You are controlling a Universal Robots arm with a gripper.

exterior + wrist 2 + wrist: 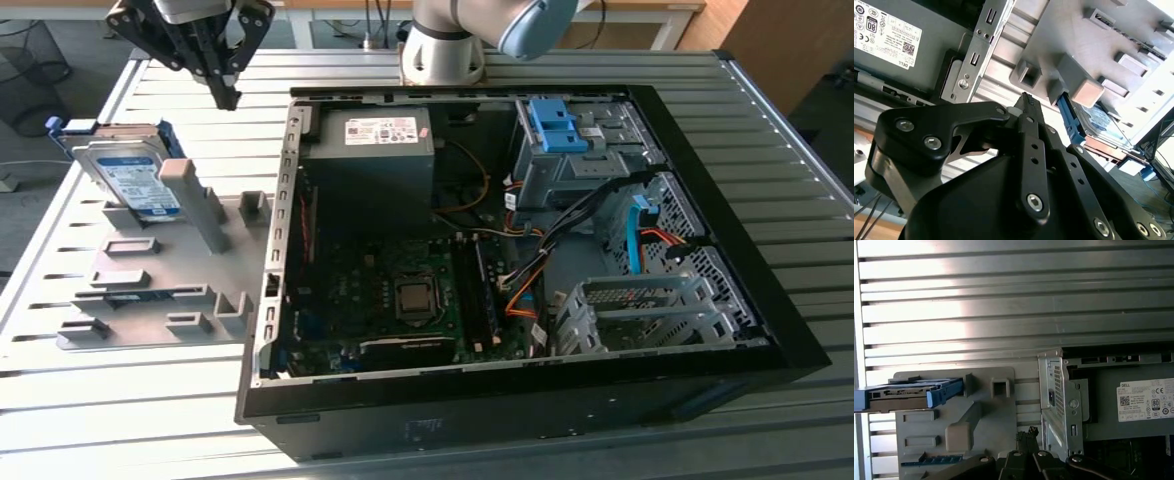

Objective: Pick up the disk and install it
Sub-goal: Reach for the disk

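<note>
The disk (127, 178), a silver drive with a white-and-blue label in a blue carrier frame, stands tilted on edge in the grey holder board (160, 285) at the exterior view's left. My gripper (227, 97) hangs above the table behind that board, between the disk and the open computer case (534, 390), touching nothing. Its fingertips meet with nothing between them, so it is shut. In the first wrist view the disk (909, 392) is off to one side of my gripper (1027, 434). In the second wrist view my gripper (1027, 99) points at the board, and the disk (1099, 120) shows beyond a grey post.
The open case holds a grey power-supply box (374, 160), a motherboard (400, 290), a metal bay topped by a blue bracket (558, 125) and a lower drive cage (641, 312). The arm's base (447, 45) stands behind the case on the slatted table (134, 410).
</note>
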